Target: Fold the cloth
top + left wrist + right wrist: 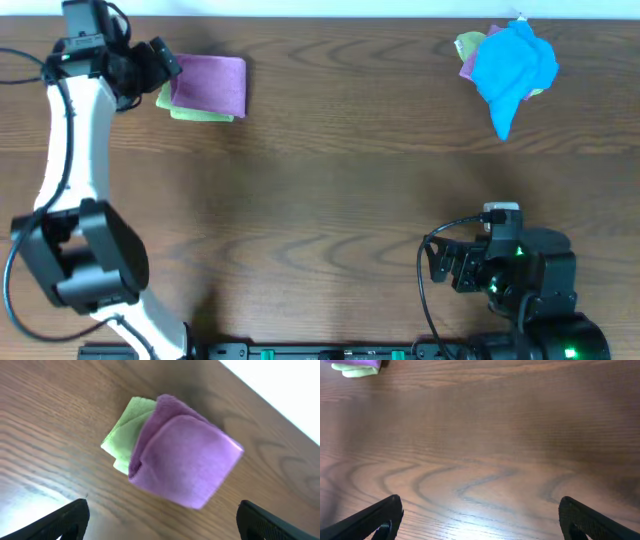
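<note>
The lilac cloth (210,84) lies folded into a small square at the far left of the table, on top of a folded light green cloth (196,112). In the left wrist view the lilac cloth (185,457) fills the middle, with the green one (127,432) sticking out beneath it. My left gripper (160,62) is open and empty, just left of the stack; its fingertips (162,520) frame bare wood. My right gripper (440,262) is open and empty near the front right, its fingertips (480,520) over bare wood.
A bright blue cloth (515,68) lies crumpled at the far right on other lilac and green pieces (468,48). The table's far edge runs just behind both piles. The stack shows small in the right wrist view (357,366).
</note>
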You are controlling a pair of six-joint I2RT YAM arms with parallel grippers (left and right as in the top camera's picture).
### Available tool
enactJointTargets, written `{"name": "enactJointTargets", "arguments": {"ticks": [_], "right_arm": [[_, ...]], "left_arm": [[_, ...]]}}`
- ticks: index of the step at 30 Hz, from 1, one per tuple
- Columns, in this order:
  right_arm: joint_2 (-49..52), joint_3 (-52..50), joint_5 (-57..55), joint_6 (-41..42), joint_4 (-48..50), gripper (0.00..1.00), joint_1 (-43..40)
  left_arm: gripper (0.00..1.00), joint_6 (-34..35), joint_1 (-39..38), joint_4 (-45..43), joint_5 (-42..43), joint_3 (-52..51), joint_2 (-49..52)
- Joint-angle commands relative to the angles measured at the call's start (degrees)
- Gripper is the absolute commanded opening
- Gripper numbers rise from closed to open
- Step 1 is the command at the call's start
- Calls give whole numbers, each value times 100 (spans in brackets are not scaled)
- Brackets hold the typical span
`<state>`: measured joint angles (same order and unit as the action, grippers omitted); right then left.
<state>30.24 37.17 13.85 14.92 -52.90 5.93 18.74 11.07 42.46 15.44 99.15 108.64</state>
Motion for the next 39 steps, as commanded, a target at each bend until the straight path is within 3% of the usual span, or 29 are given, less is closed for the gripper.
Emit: {"name": "enactJointTargets", "arguments": {"ticks": [1, 12, 21, 39], "right_arm": [[-33, -44, -33, 72, -13, 99, -39], [-33, -44, -33, 74, -11, 99, -39], [-33, -44, -33, 72, -11, 99, -39], [-33, -44, -33, 72, -13, 99, -39]], "left_arm": [[95, -205, -61, 118, -42, 153, -328], [95, -225, -92, 208, -68, 151, -1185], [95, -404, -356, 831, -85, -85, -1895], [95, -461, -929, -901, -505, -3451, -4682]]}}
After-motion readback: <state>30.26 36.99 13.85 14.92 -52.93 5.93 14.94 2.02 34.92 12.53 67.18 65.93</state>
